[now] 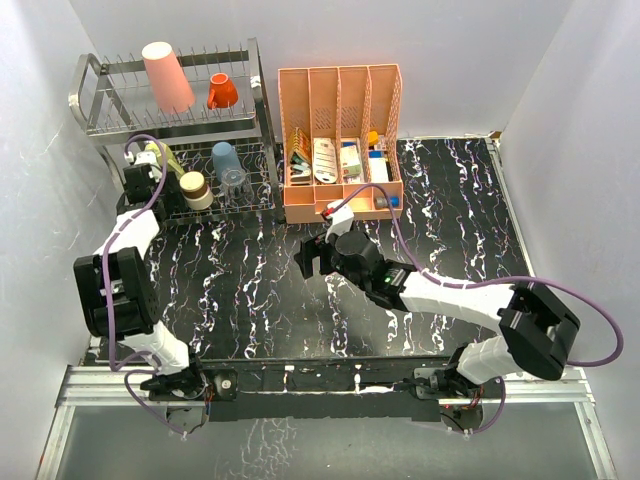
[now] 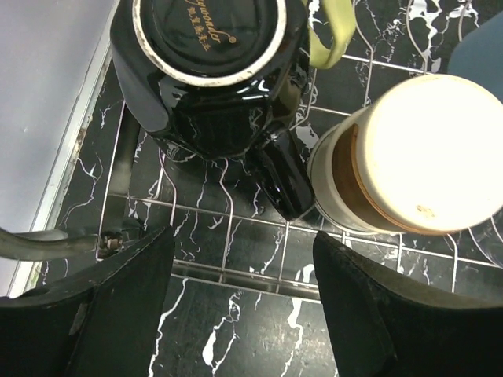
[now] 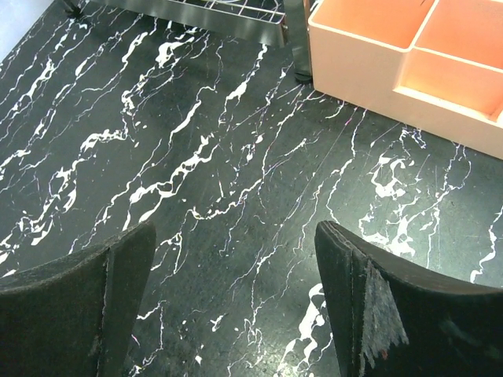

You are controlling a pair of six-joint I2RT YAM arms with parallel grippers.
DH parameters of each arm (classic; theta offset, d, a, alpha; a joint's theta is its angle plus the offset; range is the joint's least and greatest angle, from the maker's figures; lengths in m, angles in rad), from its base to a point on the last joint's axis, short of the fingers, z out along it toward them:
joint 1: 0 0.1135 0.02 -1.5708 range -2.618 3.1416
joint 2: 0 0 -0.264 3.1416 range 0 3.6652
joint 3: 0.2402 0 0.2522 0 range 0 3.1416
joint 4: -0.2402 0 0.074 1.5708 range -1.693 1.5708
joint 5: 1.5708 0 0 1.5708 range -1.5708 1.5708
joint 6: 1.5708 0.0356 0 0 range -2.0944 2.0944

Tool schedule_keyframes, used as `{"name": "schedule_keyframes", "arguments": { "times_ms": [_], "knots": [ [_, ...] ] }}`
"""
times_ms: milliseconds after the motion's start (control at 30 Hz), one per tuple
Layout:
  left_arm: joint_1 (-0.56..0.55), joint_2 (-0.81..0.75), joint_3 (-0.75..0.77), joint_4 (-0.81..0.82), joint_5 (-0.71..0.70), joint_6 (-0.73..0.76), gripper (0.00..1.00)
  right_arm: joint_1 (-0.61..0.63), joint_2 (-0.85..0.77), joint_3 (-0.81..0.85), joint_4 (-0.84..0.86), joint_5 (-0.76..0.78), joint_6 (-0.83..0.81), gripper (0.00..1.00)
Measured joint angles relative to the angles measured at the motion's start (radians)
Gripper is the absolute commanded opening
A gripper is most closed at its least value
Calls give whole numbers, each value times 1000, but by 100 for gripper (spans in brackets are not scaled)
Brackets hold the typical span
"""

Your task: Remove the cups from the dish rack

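At the left end of the dish rack, on its lower tier, we are seeing the left arm reaching forward, with the left gripper hanging spread and empty over the black mug and the brown cup. The right gripper is hovering over the table, also released and holding nothing. We are counting two cups on the upper tier, the pink tumbler and the orange cup, and five below, including the yellow mug, the blue cup and the clear glass.

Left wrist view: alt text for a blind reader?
The open left tool hovers over the wire floor of the dish rack, just short of a black mug whose handle points toward it; a brown cup stands at right.
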Motion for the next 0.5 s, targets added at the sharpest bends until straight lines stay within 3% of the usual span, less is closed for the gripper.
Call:
{"name": "schedule_keyframes", "arguments": {
  "times_ms": [133, 500],
  "knots": [
    [0, 34, 2, 29, -12, -12, 62, 0, 7, 0, 1, -15, 0, 82],
    [-1, 91, 29, 61, 22, -69, 64, 9, 9, 0, 0, -37, 1, 79]
  ]
}}
